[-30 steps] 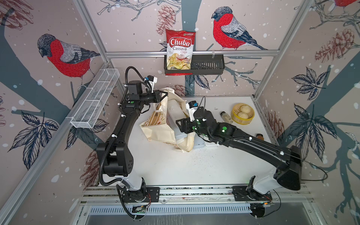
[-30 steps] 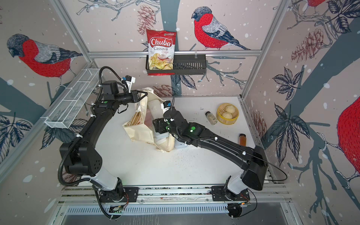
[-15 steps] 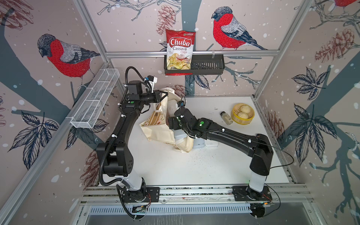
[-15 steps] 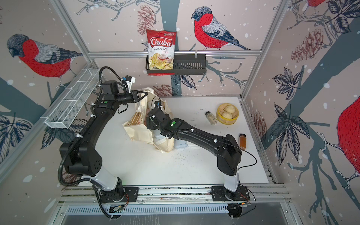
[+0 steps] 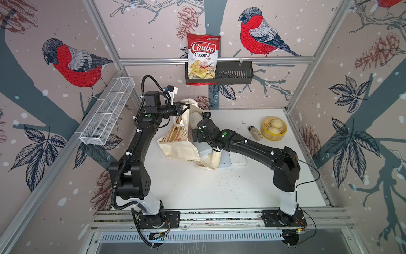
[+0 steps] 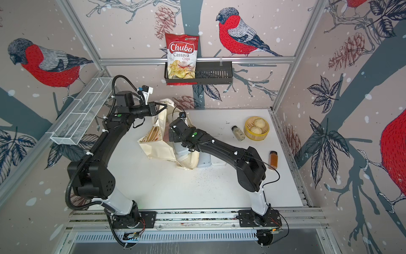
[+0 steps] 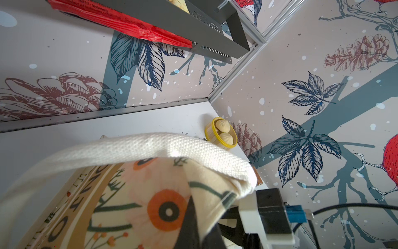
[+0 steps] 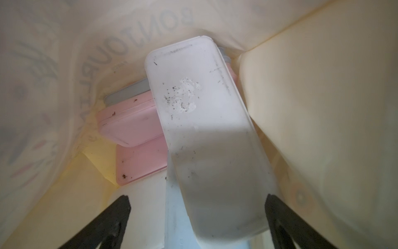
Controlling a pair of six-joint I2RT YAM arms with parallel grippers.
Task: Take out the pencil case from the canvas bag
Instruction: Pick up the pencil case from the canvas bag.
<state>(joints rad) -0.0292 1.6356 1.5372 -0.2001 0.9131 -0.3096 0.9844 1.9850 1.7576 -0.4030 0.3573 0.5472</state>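
Observation:
The cream canvas bag (image 5: 178,145) (image 6: 157,147) lies on its side on the white table, its mouth facing right. My left gripper (image 5: 186,107) (image 7: 195,207) is shut on the bag's upper rim by the loop handle (image 7: 150,146) and holds it raised. My right gripper (image 5: 195,137) (image 8: 197,201) reaches into the mouth, jaws open wide. A frosted white pencil case (image 8: 204,129) lies lengthwise between its fingers, untouched by them. Under and behind it sit pink cases (image 8: 131,122), a pale blue one (image 8: 174,215) and a grey one (image 8: 133,90).
Two pale cases (image 5: 231,159) lie on the table just outside the bag's mouth, under my right forearm. A yellow steamer basket with buns (image 5: 273,128), a spice jar (image 5: 254,133) and an amber jar (image 6: 273,159) stand at the right. A chips bag (image 5: 203,57) sits in the wall shelf.
My right gripper has moved down, further into the bag's mouth, and its jaws have opened wider. The left gripper and the raised rim have stayed put.

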